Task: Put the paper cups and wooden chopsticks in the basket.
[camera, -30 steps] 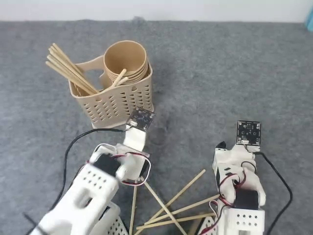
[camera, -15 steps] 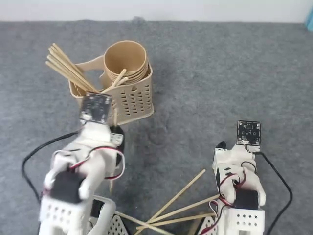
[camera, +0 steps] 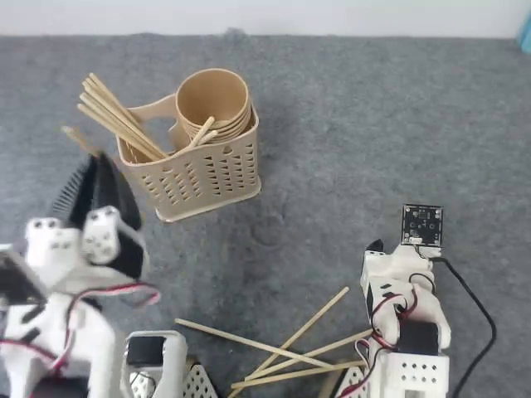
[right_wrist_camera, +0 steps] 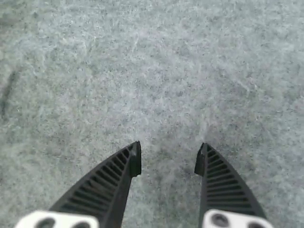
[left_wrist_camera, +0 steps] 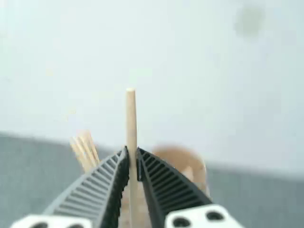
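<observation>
The left arm is reared up at the lower left of the high view; the left gripper [camera: 96, 176] points toward the upper left, just left of the basket [camera: 207, 178]. Its fingers are clenched on the held chopstick [left_wrist_camera: 130, 118], which juts past the fingertips, its end near the basket's left corner. The basket sits at upper centre-left, holding the paper cups [camera: 214, 99] and bundled chopsticks [camera: 116, 116]. The right arm rests at the lower right; the right gripper [right_wrist_camera: 168, 159] is spread apart, grasping nothing, above the grey carpet [right_wrist_camera: 156, 71]. Loose chopsticks [camera: 290, 352] lie crossed at bottom centre, between the arms.
</observation>
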Controlling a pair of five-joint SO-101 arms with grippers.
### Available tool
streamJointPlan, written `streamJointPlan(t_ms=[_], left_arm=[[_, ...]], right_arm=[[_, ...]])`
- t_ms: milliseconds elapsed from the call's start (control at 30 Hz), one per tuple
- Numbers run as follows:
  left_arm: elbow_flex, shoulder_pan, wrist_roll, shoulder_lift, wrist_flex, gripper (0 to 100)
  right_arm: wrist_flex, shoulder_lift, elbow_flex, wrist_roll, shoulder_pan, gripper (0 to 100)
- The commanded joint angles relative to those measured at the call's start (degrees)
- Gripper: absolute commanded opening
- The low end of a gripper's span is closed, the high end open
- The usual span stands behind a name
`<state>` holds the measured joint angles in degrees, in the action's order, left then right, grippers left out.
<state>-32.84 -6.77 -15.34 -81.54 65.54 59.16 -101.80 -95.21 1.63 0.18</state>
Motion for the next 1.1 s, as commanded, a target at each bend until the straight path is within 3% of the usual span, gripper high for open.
streamJointPlan(t_ms=[0,133,233,667,933,1067], left_arm=[[-5.67,-4.57,-3.78,0.35,-21.89,1],[-12.35,-4.84,-7.38,-0.09,-43.6,1],[-15.16,-4.48,-9.49,0.18,-53.01,1],[-22.73,-4.92,-9.41,15.47,-53.63,1],[-23.52,-5.54,-9.23,26.11,-60.13,2],[-23.6,-5.54,2.9,27.16,-58.73,5]], right_arm=[[-0.04,-1.01,-1.32,-0.88,1.01,19.9],[-0.04,-1.01,-1.32,-0.88,1.01,19.9],[-0.04,-1.01,-1.32,-0.88,1.01,19.9],[-0.04,-1.01,-1.32,-3.16,1.01,19.9],[-0.04,-1.01,-1.32,-3.25,1.01,19.9],[-0.04,-1.01,-1.32,-3.25,1.01,19.9]])
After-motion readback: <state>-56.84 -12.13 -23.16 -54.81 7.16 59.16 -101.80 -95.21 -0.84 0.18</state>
